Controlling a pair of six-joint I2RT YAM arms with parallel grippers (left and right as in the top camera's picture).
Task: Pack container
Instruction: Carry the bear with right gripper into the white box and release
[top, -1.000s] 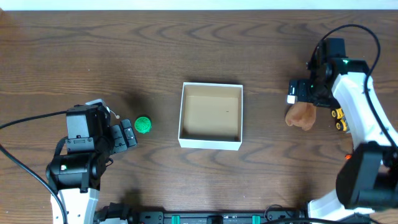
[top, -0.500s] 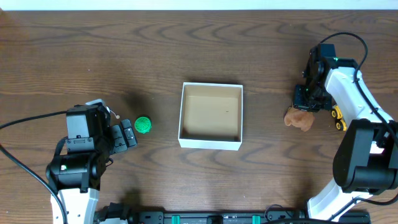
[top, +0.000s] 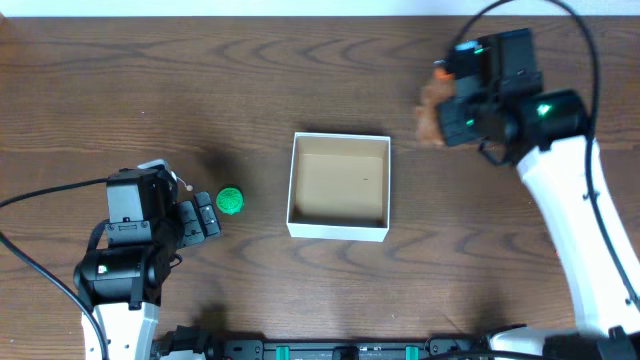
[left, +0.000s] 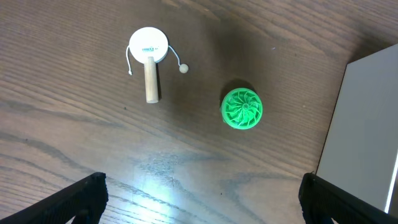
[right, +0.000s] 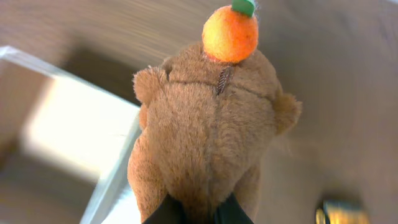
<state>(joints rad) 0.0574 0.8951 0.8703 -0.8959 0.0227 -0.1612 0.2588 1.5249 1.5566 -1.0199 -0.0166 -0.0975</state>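
Right claw (right: 194, 214) grips a brown plush bear (right: 205, 137).
It hangs off the far right corner of the square white-walled, brown-floored container (top: 338, 232); left claw (left: 202, 194) gapes open.

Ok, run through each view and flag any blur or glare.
Overhead: the table and container are sharp, but the plush bear is smeared. Left wrist: crisp on the green disc, with a pale glare patch on the table lower left of it. Right wrist: the plush bear is in focus, while the container and table behind it are soft.
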